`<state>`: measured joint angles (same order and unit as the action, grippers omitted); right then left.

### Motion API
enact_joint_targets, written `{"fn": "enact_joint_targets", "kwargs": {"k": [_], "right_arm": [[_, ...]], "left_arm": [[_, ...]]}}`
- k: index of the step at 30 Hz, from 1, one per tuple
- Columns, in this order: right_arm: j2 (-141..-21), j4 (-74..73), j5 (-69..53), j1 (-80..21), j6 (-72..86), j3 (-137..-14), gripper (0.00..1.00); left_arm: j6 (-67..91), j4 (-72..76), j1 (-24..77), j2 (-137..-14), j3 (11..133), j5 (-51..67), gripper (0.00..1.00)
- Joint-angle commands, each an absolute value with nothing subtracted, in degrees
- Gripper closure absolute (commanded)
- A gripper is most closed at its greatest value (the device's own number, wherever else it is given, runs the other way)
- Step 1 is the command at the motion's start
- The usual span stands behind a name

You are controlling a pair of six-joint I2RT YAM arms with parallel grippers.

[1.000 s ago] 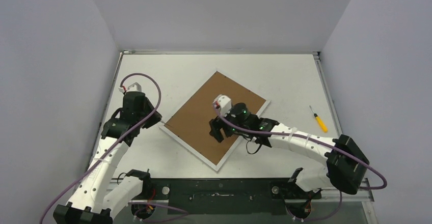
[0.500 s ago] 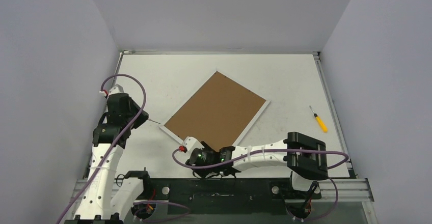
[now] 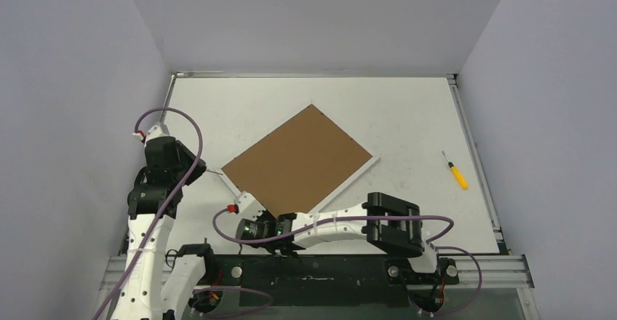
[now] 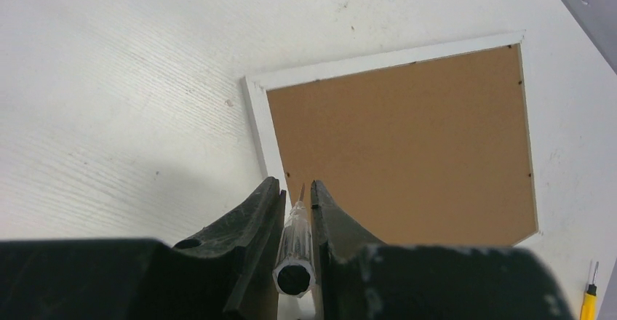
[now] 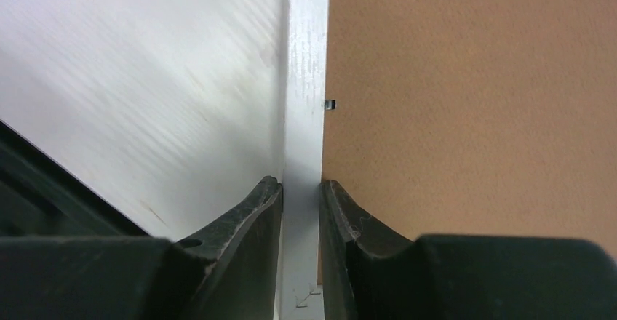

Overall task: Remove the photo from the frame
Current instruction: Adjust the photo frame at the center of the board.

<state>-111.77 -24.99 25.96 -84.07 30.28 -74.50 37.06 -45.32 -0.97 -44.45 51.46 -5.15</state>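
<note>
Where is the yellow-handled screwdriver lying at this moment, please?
In the top view, the yellow-handled screwdriver lies on the right side of the table, apart from the frame, just beyond its right-hand corner.

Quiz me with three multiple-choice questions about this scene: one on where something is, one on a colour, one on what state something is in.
1. Where is the yellow-handled screwdriver?
A. on the table, right of the frame
B. in a gripper
C. on top of the frame

2. What colour is the frame's upturned back?
A. black
B. brown
C. green

3. What is the left gripper doing?
A. open and empty
B. shut on the frame
C. shut on a clear-handled screwdriver

Answers:
1. A, it lies alone on the table's right side in the top view.
2. B, brown board shows inside a white border.
3. C, the left wrist view shows the clear handle pinched between its fingers.
</note>
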Motion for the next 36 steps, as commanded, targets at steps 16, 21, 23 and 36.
{"fn": "enact_joint_targets", "kwargs": {"k": [16,21,23,36], "right_arm": [[-96.9,-0.7,1.9,-46.8,19.5,-70.3,0.21],[-95.9,-4.6,-2.0,-31.0,17.8,-66.8,0.11],[-98.4,-4.5,-5.6,-26.0,17.2,-67.8,0.11],[-118.5,-1.8,-26.1,-17.0,13.2,-80.7,0.28]], "left_arm": [[35.9,-40.7,-2.2,-44.1,48.2,-0.1,1.00],[36.8,-37.5,-2.1,-45.6,45.4,4.8,1.00],[37.8,-35.7,-2.1,-45.9,44.5,7.1,1.00],[39.1,-32.9,-1.9,-47.0,44.7,12.5,1.00]]}}
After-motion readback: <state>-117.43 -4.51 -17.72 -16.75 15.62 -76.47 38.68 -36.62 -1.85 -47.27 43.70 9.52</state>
